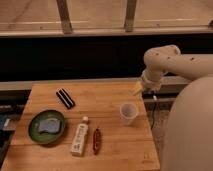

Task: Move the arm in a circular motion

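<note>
— Camera view, onlooker's side: where's the arm (167, 60)?
— Bent over the table's (120, 150) right rear edge, pincer (137, 89) hanging behind the cup (128, 113), apart from it.
— Clenched or released?
— Can't tell. The bowl (47, 126) sits well apart, front left.

dim warm light, soft shadows; pincer (137, 89) over the table (112, 97) corner.
</note>
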Tool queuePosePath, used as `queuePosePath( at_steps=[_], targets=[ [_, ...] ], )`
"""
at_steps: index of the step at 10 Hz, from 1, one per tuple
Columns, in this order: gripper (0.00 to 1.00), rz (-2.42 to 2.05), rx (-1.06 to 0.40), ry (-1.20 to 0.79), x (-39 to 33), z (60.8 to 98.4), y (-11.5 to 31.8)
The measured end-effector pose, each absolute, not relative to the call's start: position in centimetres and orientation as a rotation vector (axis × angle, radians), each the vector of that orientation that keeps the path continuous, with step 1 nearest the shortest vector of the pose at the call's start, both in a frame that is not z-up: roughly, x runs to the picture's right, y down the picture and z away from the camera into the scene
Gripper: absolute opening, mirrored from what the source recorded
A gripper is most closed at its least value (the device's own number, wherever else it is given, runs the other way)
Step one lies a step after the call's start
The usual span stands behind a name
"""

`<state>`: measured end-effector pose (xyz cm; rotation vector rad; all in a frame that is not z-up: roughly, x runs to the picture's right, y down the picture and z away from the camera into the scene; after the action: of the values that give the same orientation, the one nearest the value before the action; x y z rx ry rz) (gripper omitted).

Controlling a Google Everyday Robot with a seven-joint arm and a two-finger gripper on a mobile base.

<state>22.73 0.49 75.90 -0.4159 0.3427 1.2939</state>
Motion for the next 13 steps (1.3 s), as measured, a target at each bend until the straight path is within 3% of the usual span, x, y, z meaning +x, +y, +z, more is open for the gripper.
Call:
queuePosePath(
  at_steps=[5,9,13],
  targets=[
    [0.76,1.231,-0.389,0.348,20.0,77.7,-2.1],
    [0.76,1.111,-0.410,0.286,9.8,80.0,-4.8],
    [0.76,0.956,-0.463,0.198,-0.3,79.7,-4.2]
  ],
)
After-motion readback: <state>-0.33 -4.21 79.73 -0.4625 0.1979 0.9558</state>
